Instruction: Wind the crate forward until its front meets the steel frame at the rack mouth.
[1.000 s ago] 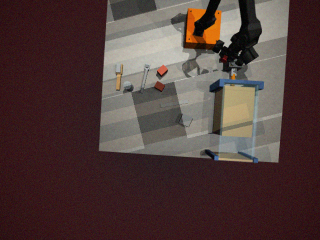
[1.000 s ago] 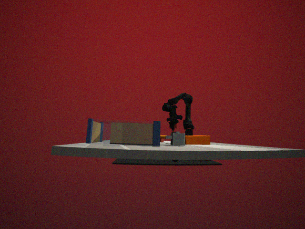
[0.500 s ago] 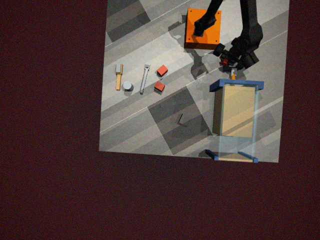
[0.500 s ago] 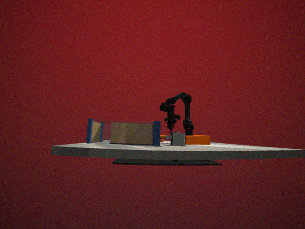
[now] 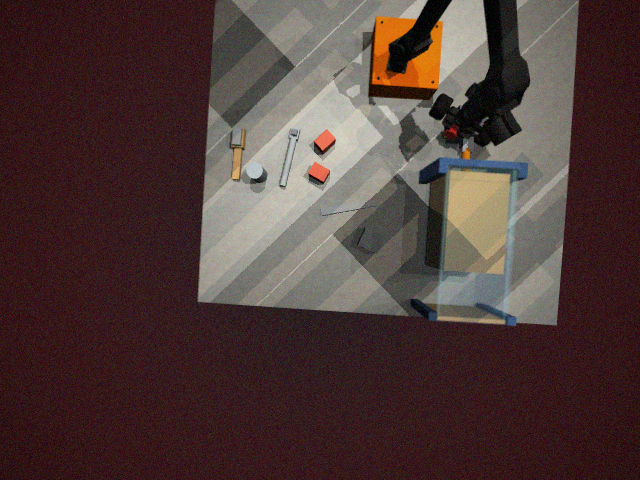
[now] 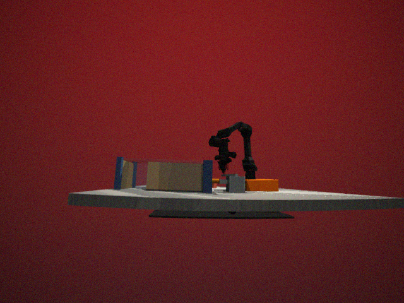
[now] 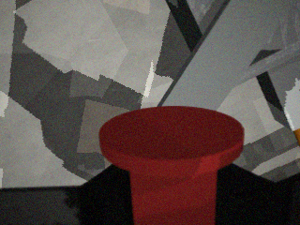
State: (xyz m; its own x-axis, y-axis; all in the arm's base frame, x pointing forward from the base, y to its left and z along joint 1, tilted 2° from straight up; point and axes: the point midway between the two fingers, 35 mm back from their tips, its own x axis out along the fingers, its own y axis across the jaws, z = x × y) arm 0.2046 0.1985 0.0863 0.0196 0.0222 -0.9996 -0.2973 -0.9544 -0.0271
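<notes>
Pincer grips the red knob while the crate sits flat at the blue frame

The pincer (image 5: 451, 130) (image 6: 223, 171) (image 7: 165, 155) is closed on the red knob (image 5: 450, 132) (image 7: 172, 136), whose round top shows between the dark fingers. A grey bar (image 7: 206, 67) slants away beyond the knob in the wrist view. The grey winch (image 6: 235, 184) stands on the surface (image 5: 294, 248) (image 6: 293, 201) between the cubby and the orange base (image 5: 381, 31) (image 6: 267, 185); from above, the arm (image 5: 502, 56) (image 6: 247, 143) mostly hides it.

The tan crate (image 5: 478, 222) (image 6: 179, 176) lies inside the clear-panelled cubby (image 5: 513, 227), with its far end right by the blue frame (image 5: 480, 164) (image 6: 209, 176); I cannot tell whether they actually touch. An orange strap (image 5: 466, 153) (image 6: 215, 180) reaches from the frame toward the winch.

Seen from above, a wooden-handled tool (image 5: 236, 162) lies at the far left, with a grey cylinder (image 5: 254, 171) just beside it. To their right are a long grey tool (image 5: 288, 161) and two red blocks (image 5: 324, 141) (image 5: 318, 172), and nearer lie a thin rod (image 5: 347, 210) and a dark block (image 5: 369, 240)
</notes>
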